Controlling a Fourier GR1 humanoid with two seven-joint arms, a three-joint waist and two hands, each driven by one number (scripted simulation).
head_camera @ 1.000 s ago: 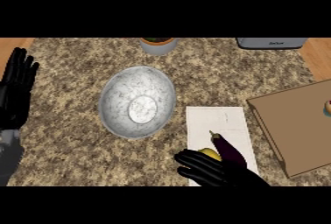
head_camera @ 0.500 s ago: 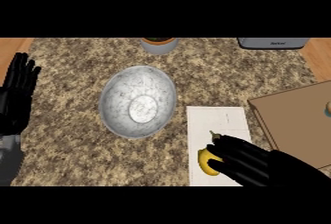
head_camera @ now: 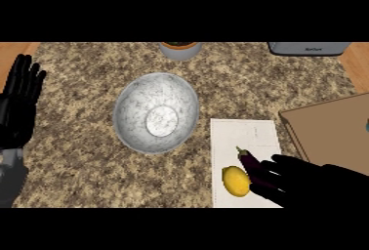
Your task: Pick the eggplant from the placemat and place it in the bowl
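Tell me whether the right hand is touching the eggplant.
Not touching. In the head view the right hand hovers over the eggplant on the placemat, its fingers covering the lower part.

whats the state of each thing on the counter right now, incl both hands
eggplant: lying on the placemat, right hand partly over it, not lifted
lemon: lying on the placemat beside the eggplant
placemat: flat on the counter
bowl: upright, nothing in it
right hand: above the eggplant; finger closure hidden
left hand: open, resting at the left edge
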